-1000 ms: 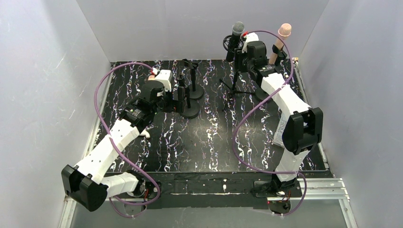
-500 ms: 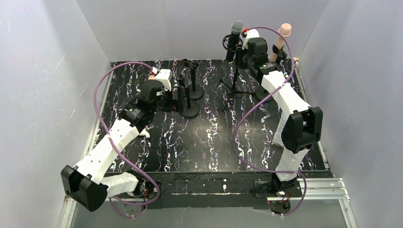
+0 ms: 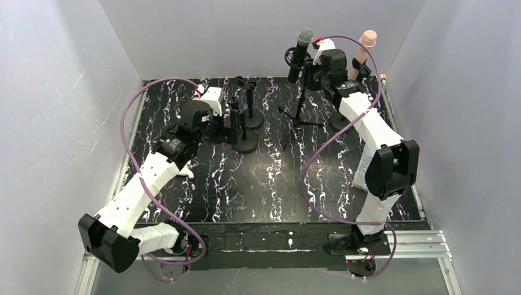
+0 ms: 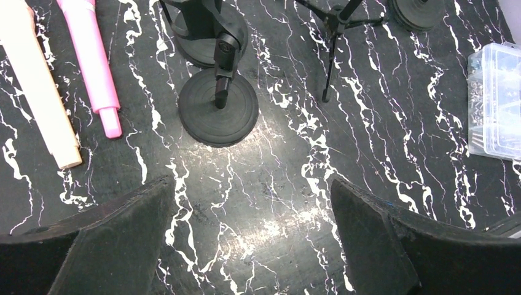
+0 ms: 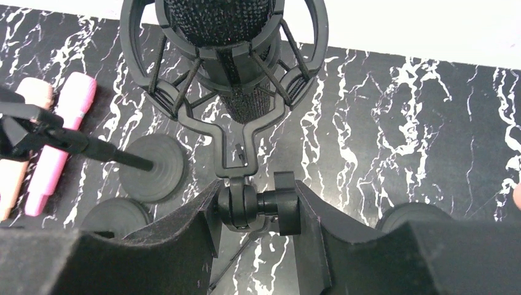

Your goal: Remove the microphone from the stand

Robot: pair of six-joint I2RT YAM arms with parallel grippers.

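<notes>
The black microphone (image 3: 303,44) (image 5: 221,31) sits in a ring-shaped shock mount (image 5: 184,80) on top of a thin tripod stand (image 3: 299,104) at the back of the table. My right gripper (image 3: 314,72) (image 5: 257,208) is just below the mount. It is shut on the stand's swivel joint and clamp knob (image 5: 270,212), one finger against each side. It does not touch the microphone itself. My left gripper (image 3: 235,123) (image 4: 252,203) hangs wide open over bare table, near a round-base stand (image 4: 218,107), with nothing in it.
A pink microphone (image 4: 92,55) and a beige one (image 4: 37,92) lie flat at the left. Another pale pink microphone (image 3: 367,43) stands in a holder at the back right. A second round-base stand (image 3: 250,117) is near the left gripper. A clear plastic box (image 4: 497,101) lies on the right.
My right gripper's jaws have narrowed onto the stand's joint. The tripod stand with the black microphone has shifted slightly left. The left arm has barely moved.
</notes>
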